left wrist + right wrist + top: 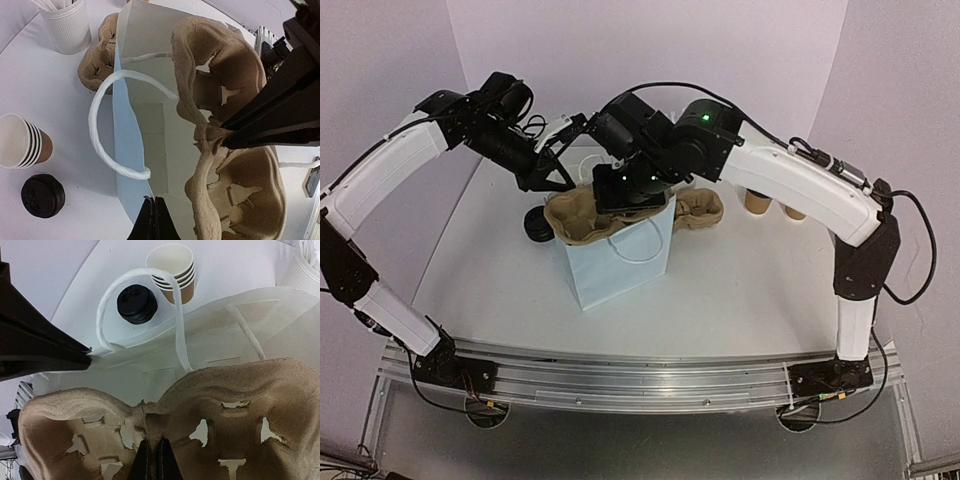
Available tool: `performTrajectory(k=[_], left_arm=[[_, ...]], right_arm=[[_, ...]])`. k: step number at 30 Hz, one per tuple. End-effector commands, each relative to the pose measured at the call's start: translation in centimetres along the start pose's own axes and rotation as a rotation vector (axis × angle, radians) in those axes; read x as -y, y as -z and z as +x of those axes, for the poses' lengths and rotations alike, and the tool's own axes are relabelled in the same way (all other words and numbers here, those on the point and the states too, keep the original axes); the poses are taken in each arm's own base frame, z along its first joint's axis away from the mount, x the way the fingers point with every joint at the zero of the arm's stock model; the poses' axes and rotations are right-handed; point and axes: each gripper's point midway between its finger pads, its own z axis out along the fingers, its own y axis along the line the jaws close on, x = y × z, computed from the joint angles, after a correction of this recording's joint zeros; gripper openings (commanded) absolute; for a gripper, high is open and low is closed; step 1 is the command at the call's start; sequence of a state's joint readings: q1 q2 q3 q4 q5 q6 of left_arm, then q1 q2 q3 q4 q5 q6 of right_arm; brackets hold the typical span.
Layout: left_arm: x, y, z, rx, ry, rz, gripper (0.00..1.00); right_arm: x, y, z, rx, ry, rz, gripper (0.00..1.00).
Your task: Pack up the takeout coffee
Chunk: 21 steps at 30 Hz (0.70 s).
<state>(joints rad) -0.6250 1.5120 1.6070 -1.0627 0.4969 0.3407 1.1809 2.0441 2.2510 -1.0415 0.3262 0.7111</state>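
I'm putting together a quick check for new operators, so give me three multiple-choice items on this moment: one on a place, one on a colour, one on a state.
1. Where is the held cup carrier?
A) at the open mouth of the white paper bag
B) flat on the table
C) on top of a cup stack

2. What colour are the lids?
A) white
B) red
C) black

3. How is the right gripper?
A) open, holding nothing
B) shut on the cup carrier
C) shut on a cup

Answers:
1 A: the top view shows it spanning the bag's top.
2 C: the stack beside the paper cups is black.
3 B: its fingertips pinch the carrier's middle ridge.
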Motion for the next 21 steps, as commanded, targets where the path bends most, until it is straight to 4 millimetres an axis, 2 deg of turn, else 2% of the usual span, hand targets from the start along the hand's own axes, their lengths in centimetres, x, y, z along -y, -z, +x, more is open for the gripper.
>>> performTrajectory(k=[1,6,11,13,15,19,21], left_arm=[[-0.5,1.0,-1.0,0.063,-0.005,-0.012,0.0],[-3.9,0.4,-0.4,0.032,0.115,-0.094,0.0],[-3.9,0.1,0.1,0.021,0.124,-0.086,0.0],[-4.2,0.0,0.3,0.013,0.134,-0.104,0.0],[-4.5,-0.1,0.4,0.01,0.141,-0.114,0.0],[-4.2,-0.2,0.7,0.003,0.114,-0.101,0.0],[-3.2,0.0,0.7,0.007,0.05,-0.055,0.0]], right_arm=[[1.7,-0.5,1.3,-0.021,0.066,0.077,0.0],[2.0,0.0,2.0,-0.027,0.134,0.087,0.0],[3.0,-1.0,4.3,-0.102,0.172,0.1,0.0],[2.9,-1.1,4.6,-0.107,0.19,0.097,0.0],[2.4,-1.0,4.4,-0.087,0.232,0.088,0.0],[0.0,-0.1,2.7,0.007,0.277,0.009,0.0],[0.4,-0.1,2.3,0.029,0.267,0.026,0.0]])
